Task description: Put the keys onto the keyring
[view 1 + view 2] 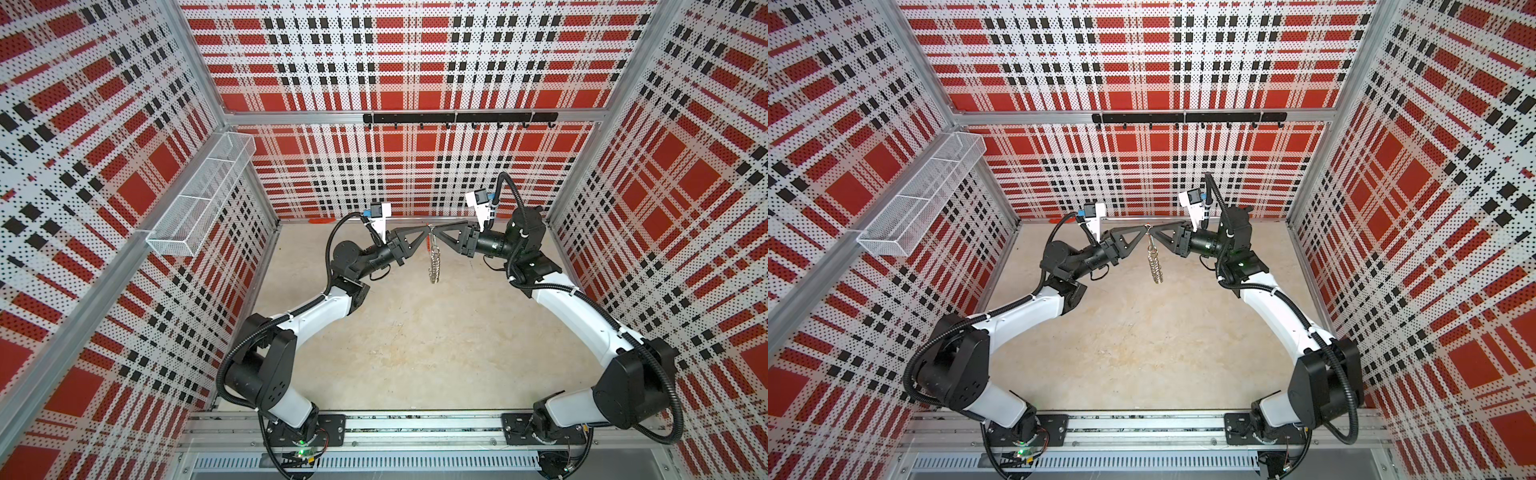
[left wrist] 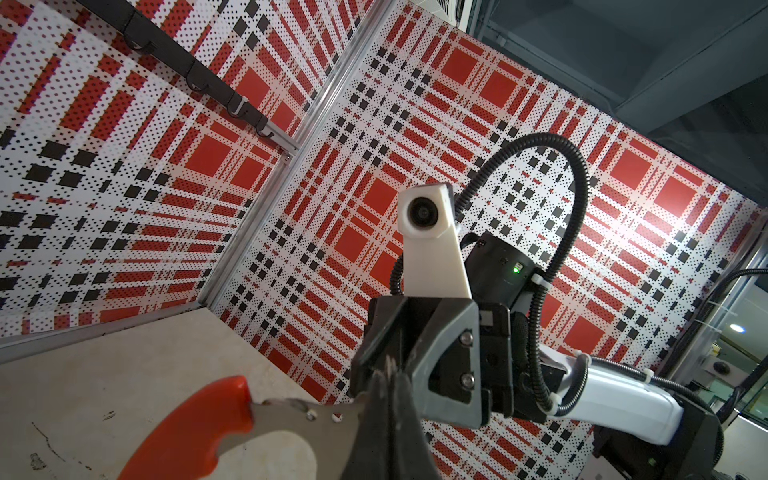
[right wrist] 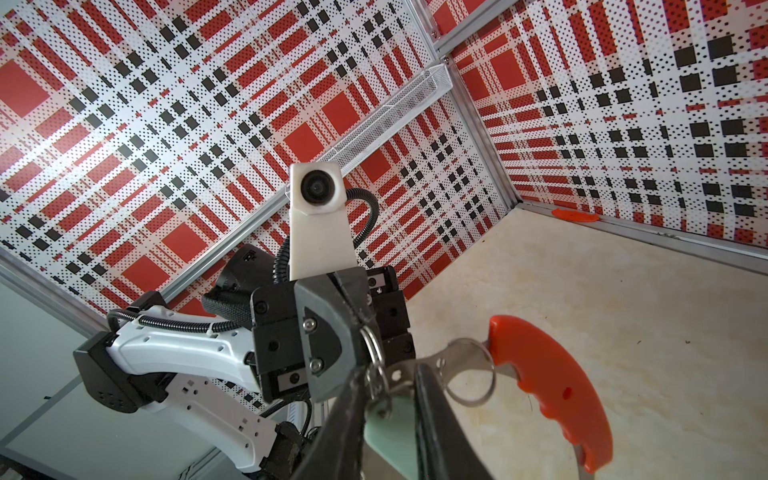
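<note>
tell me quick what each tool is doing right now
left tool: closed, holding the orange-handled keyring by its metal end.
right tool: closing on the pale-tagged keys.

Left gripper (image 1: 424,229) and right gripper (image 1: 437,232) tip to tip in mid-air, left jaws tight, right jaws still closing.

Both top views are looking steeply down from high above the keyring (image 1: 433,259), far off, facing the back wall (image 1: 415,62), sharing almost the whole scene. The left wrist camera (image 3: 318,189) and right wrist camera (image 2: 424,212) are sitting close beside the keyring, on opposite sides, facing each other; both are sharing the keyring's orange handle (image 2: 195,424).
</note>
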Robot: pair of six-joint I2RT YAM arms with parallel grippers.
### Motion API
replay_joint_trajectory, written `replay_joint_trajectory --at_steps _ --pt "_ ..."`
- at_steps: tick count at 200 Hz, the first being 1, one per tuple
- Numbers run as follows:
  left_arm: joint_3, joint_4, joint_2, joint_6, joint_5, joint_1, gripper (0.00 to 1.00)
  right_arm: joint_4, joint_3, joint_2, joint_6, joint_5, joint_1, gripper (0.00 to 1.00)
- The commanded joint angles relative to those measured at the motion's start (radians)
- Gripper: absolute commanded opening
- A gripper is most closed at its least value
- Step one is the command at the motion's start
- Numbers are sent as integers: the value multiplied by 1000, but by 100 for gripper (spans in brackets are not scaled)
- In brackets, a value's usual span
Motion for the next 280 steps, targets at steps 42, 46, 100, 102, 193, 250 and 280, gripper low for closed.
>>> replay_joint_trajectory --at_steps 42,46,100,102,193,250,280 --pt "40 90 2 -25 14 8 0 11 25 13 -5 -7 15 10" --pt "42 91 2 -25 14 9 0 11 27 14 -6 -5 15 9" --pt "43 98 20 -16 5 9 0 -18 64 22 -31 0 17 0" --pt "42 99 20 -13 5 9 0 -23 68 23 -37 0 18 0" --pt "-10 -528 -187 1029 42 82 30 -420 169 3 -582 340 32 0" --pt "444 -1367 -16 1599 61 77 34 -396 135 -8 -770 421 109 0" --pt "611 -1547 85 1682 117 83 36 -351 96 -6 -841 447 130 0"
